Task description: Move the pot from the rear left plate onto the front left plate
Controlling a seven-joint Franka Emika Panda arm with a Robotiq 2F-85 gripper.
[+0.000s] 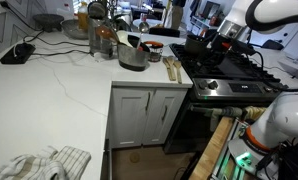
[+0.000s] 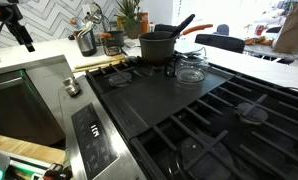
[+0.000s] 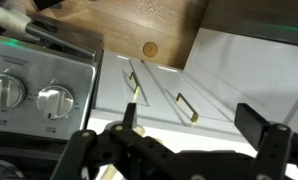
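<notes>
The dark pot [image 2: 157,47] stands on the rear left plate [image 2: 149,66], its long handle pointing up and away. It also shows small in an exterior view [image 1: 194,45]. The front left plate [image 2: 120,78] is bare black grate. My gripper [image 3: 198,125] is open and empty. It hangs high off the range's front, far from the pot, over the knobs [image 3: 55,100] and white cabinet doors [image 3: 179,95]. In the exterior views it is the dark shape at the arm's end [image 1: 227,32] and at the top left [image 2: 17,26].
A clear glass container stands on the flat griddle plate beside the pot. A shiny steel pan with lid [image 1: 132,56], jars and utensils crowd the counter next to the range. A cloth [image 1: 44,163] lies on the counter's near corner.
</notes>
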